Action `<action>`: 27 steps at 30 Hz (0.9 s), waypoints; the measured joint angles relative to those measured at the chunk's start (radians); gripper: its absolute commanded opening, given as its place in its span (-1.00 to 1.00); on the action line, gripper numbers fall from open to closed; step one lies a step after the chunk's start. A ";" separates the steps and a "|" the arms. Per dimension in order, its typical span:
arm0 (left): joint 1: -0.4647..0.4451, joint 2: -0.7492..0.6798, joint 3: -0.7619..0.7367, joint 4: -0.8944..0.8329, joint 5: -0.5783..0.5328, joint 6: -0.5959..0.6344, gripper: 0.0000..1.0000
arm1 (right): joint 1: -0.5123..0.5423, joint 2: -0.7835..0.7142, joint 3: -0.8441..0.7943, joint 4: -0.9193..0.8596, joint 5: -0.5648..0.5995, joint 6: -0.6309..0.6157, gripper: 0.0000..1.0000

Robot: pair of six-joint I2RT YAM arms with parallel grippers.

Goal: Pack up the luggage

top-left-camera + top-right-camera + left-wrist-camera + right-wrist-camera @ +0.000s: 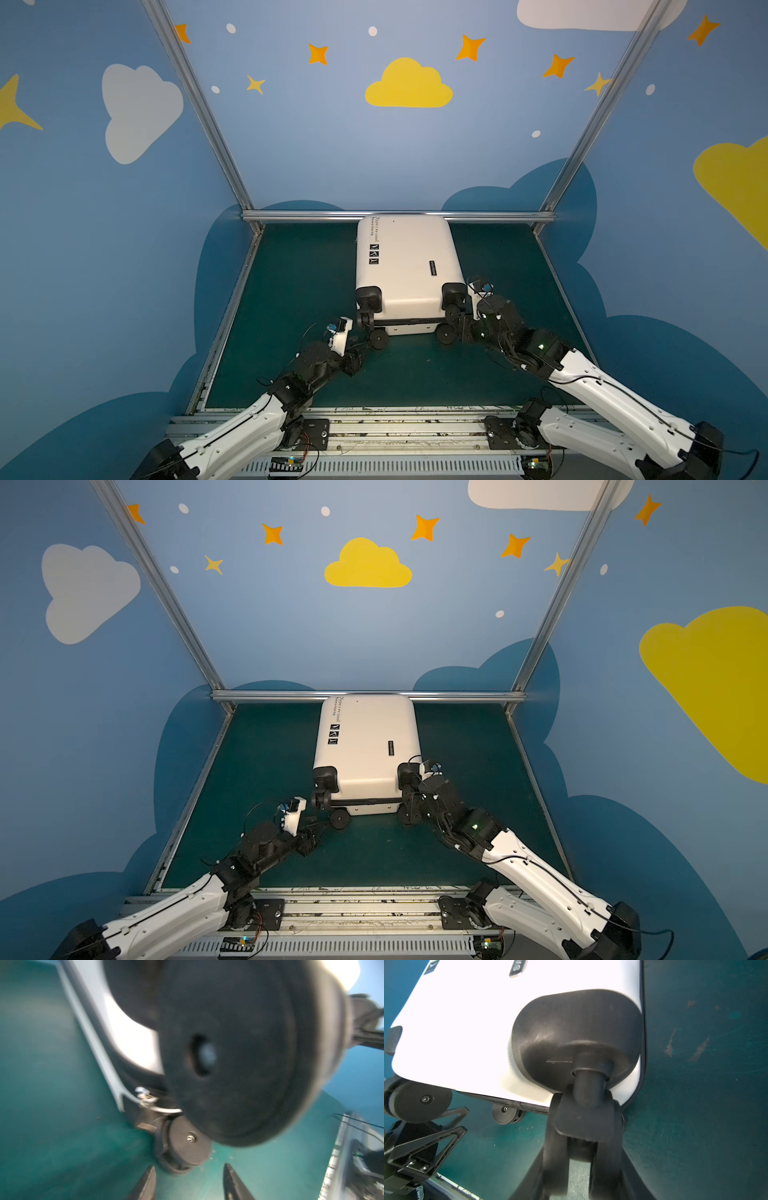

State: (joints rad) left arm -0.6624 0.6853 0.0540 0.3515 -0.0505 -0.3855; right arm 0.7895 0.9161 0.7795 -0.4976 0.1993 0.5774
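1. The luggage is the only loose thing on the green table. Blue walls painted with clouds and stars close in at 9, 12 and 3 o'clock.
2. An aluminium rail runs along the table's 12 o'clock edge. The case's far end sits right at it, though I cannot tell if they touch.
3. In both top views the case lies closed and flat in the middle of the table, towards 12 o'clock. Its cream shell faces up.
4. Its long axis runs from 12 to 6 o'clock, with the near end swung slightly towards 5. The wheels point to 6 o'clock, at the robot, and the small black text and square icons line the 9 o'clock side.
5. The left gripper is at 7 o'clock of the case. Its fingers are spread well apart and hold nothing.
6. The near-left wheel is just beyond those fingertips, not between them. I cannot tell whether they touch.
7. The right gripper is at the case's 5 o'clock corner.
8. Its fingers are closed part-way on either side of that corner's upper wheel mount, gripping the case there.
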 measured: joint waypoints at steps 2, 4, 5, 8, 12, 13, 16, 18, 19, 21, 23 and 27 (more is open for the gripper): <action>0.000 -0.030 -0.014 -0.008 -0.034 -0.003 0.37 | 0.000 0.000 0.000 0.000 0.000 0.000 -1.00; 0.001 -0.055 -0.032 -0.010 -0.058 -0.003 0.41 | 0.000 0.000 0.000 0.000 0.000 -0.001 -1.00; 0.001 -0.068 -0.041 -0.010 -0.068 -0.002 0.42 | 0.000 0.000 0.000 0.000 0.000 -0.002 -1.00; 0.006 -0.094 -0.049 -0.005 -0.085 0.005 0.43 | 0.000 0.000 0.000 0.000 0.000 -0.002 -1.00; 0.038 -0.119 -0.049 0.026 -0.080 0.024 0.43 | 0.000 0.000 0.000 0.001 0.000 -0.005 -1.00; 0.051 -0.118 -0.049 0.034 -0.075 0.027 0.43 | 0.000 0.000 0.000 0.002 0.000 -0.006 -1.00; 0.094 -0.104 -0.049 0.061 -0.054 0.035 0.43 | -0.003 0.000 -0.002 0.006 -0.001 -0.008 -1.00; 0.118 -0.084 -0.049 0.079 -0.034 0.039 0.42 | -0.005 0.000 -0.005 0.010 -0.003 -0.010 -1.00; 0.129 -0.068 -0.049 0.090 -0.022 0.040 0.42 | -0.006 0.000 -0.006 0.011 -0.005 -0.010 -1.00; 0.144 -0.027 -0.049 0.114 0.002 0.043 0.42 | -0.009 0.000 -0.007 0.015 -0.008 -0.010 -1.00; 0.152 0.022 -0.049 0.134 0.026 0.047 0.42 | -0.011 0.000 -0.008 0.018 -0.011 -0.012 -1.00; 0.156 0.122 -0.048 0.173 0.061 0.060 0.42 | -0.018 0.001 -0.010 0.022 -0.019 -0.016 -1.00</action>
State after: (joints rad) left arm -0.5060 0.8070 0.0055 0.5247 0.0105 -0.3260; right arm 0.7715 0.9169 0.7700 -0.4755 0.1806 0.5617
